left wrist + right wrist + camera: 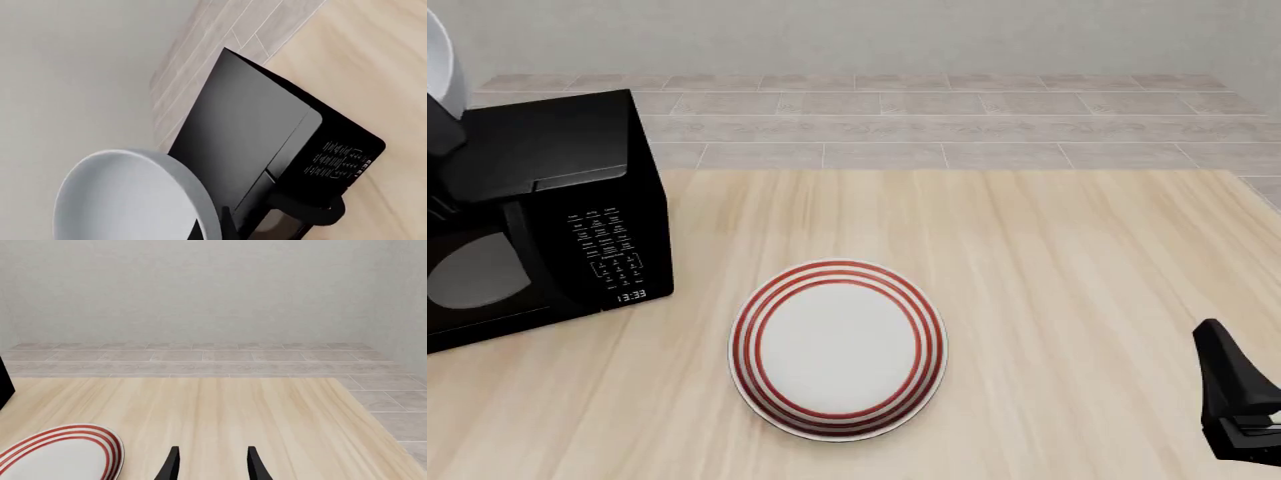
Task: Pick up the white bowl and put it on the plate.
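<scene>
Two arms are seen, with the white bowl (438, 55) raised at the upper left edge of the front view, above the black microwave (554, 215).

The bowl (133, 195) is gripped at its rim by the left gripper (227, 225), as shown in the left wrist view. The plate (838, 348) is laid flat on the wooden table (1068, 290) at lower centre, bare. The right gripper (210, 462) is held low at the lower right, its fingers parted and nothing between them.
</scene>
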